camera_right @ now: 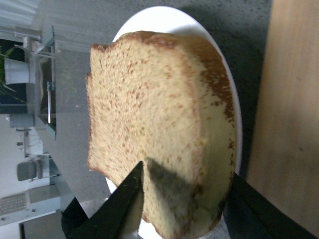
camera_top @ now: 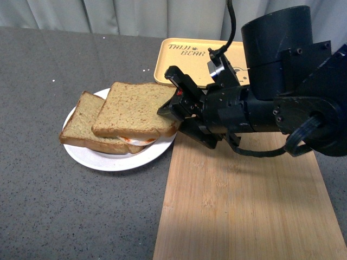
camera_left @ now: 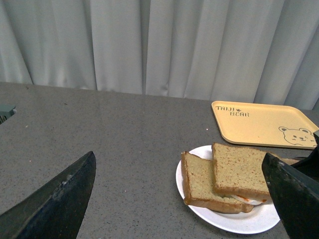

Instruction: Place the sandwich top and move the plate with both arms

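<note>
Up close — right hand (camera_right: 187,186) is at sandwich top (camera_right: 149,109).

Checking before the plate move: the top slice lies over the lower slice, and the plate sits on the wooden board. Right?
No: the front view shows the plate on the grey table, beside the wooden board. The sandwich top does lie over the lower slice.
</note>
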